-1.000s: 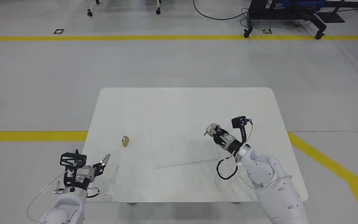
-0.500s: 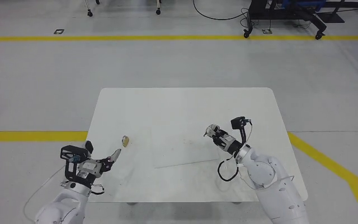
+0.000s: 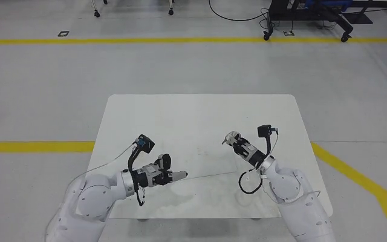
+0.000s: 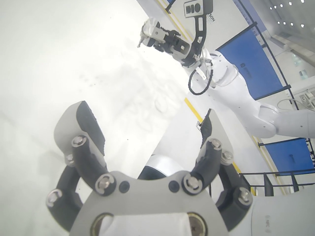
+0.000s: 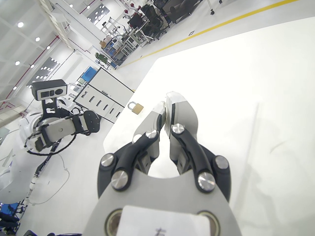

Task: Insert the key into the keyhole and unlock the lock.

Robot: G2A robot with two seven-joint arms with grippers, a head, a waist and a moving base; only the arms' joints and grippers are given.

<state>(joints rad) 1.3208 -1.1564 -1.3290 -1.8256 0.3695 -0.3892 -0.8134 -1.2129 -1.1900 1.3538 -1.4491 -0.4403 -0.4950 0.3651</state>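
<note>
Brass-coloured, the lock (image 5: pixel 136 108) lies loose on the white surface (image 3: pixel 199 115), toward the left arm's side; its shackle looks closed and nothing holds it. The right end effector (image 5: pixel 164 114) is closed above the middle of the surface; a small metal tip sticks out from its fingertips, and I take this for the key (image 4: pixel 139 44); it is well apart from the lock. The left end effector (image 4: pixel 146 114) is wide open and empty; it points toward the right arm, not toward the lock.

The dangers, as I judge them:

- The lock is free; if the key is pushed at it before the left end effector grips the body, the lock will slide or spin away and the key will miss.
- The left end effector must turn back to the lock; a low or crooked approach could knock it aside or tip it so that the keyhole faces down.
- The key is pinched only at the fingertips; a small error of angle at the keyhole, or the force of turning, could twist it in the grip or make it drop.
- The two arms must meet closely; their fingers could collide.
</note>
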